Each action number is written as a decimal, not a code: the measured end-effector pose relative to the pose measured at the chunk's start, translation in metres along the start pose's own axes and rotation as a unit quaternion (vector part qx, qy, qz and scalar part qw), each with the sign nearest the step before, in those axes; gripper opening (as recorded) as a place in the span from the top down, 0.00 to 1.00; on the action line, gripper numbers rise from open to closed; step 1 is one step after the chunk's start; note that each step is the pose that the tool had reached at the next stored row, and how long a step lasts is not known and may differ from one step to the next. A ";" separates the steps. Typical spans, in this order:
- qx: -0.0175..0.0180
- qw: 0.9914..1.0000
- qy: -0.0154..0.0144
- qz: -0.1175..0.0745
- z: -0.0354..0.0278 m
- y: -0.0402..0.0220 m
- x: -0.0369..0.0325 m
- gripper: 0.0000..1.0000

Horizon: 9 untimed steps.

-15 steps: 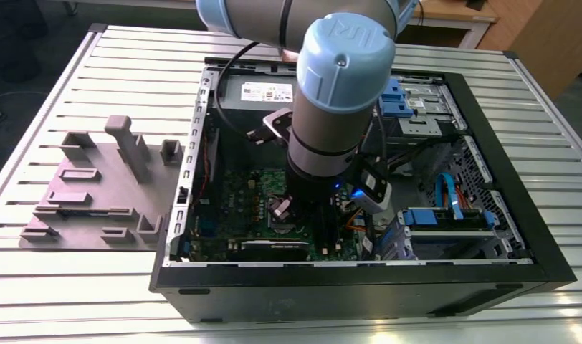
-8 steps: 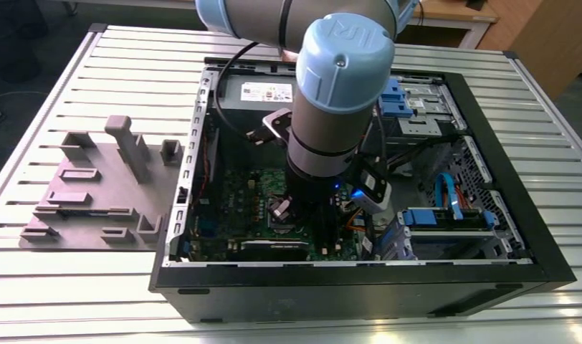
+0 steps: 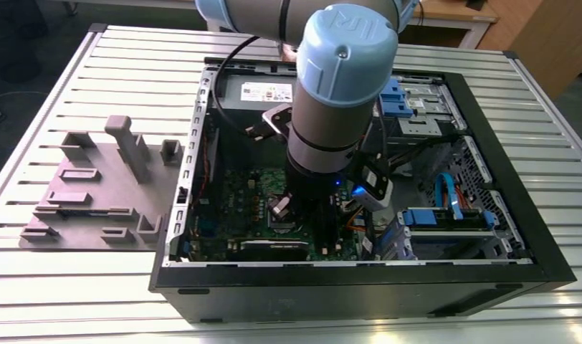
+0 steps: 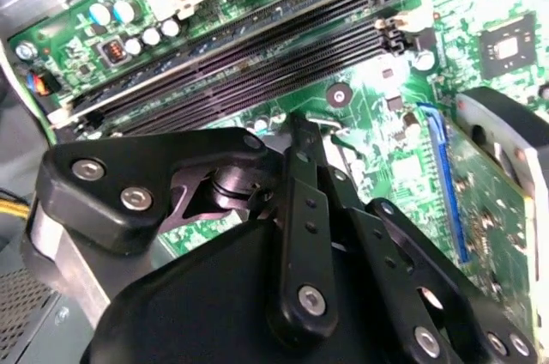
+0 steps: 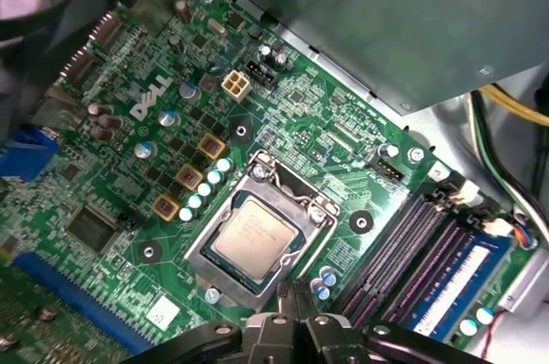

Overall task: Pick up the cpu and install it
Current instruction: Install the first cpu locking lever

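Observation:
The cpu (image 5: 255,238), a small square chip with a silvery-grey top, lies flat inside the shiny metal socket frame (image 5: 199,254) on the green motherboard (image 5: 111,209). In the first wrist view my gripper (image 5: 293,297) hovers just beside the socket's edge, its black fingers pressed together with nothing between them. The second wrist view has the same shut fingers (image 4: 302,136) above the board near the memory slots (image 4: 257,63). In the exterior view the arm reaches down into the open computer case (image 3: 368,276), with the gripper (image 3: 282,206) low over the motherboard (image 3: 229,197).
A matte grey plastic tray (image 3: 90,188) with raised blocks lies on the slatted table at the exterior view's left of the case. Memory slots (image 5: 403,248), the grey power supply (image 5: 386,21), loose cables (image 5: 506,166) and blue drive brackets (image 3: 444,216) crowd the case.

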<state>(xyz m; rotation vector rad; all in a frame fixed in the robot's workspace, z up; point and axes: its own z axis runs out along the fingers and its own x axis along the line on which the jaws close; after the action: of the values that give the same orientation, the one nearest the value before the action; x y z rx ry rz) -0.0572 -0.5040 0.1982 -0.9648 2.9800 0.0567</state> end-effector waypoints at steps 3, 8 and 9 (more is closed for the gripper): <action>0.000 1.000 0.000 0.000 -0.0073 0.0002 -0.0001 0.90; 0.000 1.000 0.000 0.000 -0.0131 0.0004 -0.0003 0.90; 0.000 1.000 0.000 0.000 -0.0131 0.0004 -0.0003 0.90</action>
<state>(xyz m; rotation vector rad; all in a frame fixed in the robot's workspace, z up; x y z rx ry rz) -0.0571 -0.5040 0.2113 -0.9648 2.9801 0.0565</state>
